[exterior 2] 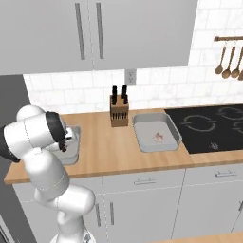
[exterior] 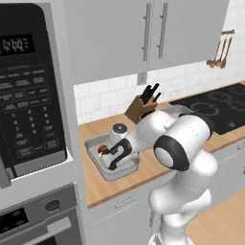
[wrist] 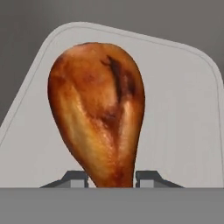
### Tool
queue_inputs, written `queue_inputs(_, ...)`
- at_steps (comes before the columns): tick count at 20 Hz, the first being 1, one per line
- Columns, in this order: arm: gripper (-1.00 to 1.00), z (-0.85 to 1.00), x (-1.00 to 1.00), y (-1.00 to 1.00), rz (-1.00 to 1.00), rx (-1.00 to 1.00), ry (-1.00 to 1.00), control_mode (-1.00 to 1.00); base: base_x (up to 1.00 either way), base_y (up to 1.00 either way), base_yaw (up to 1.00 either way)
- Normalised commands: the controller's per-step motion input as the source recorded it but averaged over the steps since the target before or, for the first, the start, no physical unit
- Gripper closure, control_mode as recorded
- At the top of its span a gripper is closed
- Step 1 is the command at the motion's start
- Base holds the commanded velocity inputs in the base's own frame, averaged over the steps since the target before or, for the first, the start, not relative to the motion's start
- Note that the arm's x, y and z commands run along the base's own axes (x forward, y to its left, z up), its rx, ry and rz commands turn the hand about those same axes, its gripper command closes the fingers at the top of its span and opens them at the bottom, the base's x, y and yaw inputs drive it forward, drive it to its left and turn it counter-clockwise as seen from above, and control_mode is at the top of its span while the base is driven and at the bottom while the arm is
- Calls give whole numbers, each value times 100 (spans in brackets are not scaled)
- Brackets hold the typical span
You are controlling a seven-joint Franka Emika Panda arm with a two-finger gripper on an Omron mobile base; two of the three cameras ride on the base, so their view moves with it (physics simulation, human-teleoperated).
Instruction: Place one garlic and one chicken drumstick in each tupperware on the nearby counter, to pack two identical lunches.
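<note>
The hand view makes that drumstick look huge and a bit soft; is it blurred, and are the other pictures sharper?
Hand view: the glossy red-brown chicken drumstick looms close, edges slightly soft, no harsh glare. Left base view: evenly lit light-grey tupperware tray. Right base view: crisp, faint shadows on the wood-grain counter.

The arm (exterior: pixel 184 143) is glossy white, built of fat rounded segments like stacked capsules. Black bands ring the joints, the widest a dark collar around a domed white cap. The hand's casing is black with white patches. The gripper (wrist: pixel 111 179) ends in two small dark grey fingertips (wrist: pixel 148 177) with flat, blocky tops.
</note>
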Motion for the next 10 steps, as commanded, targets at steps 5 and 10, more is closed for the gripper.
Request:
queue_inputs(5,-100,73,32,0,-6,1,0,-100,0,0,0)
queue_inputs(10,-100,100,-7,-3,-7,0,-1,-100,0,0,0)
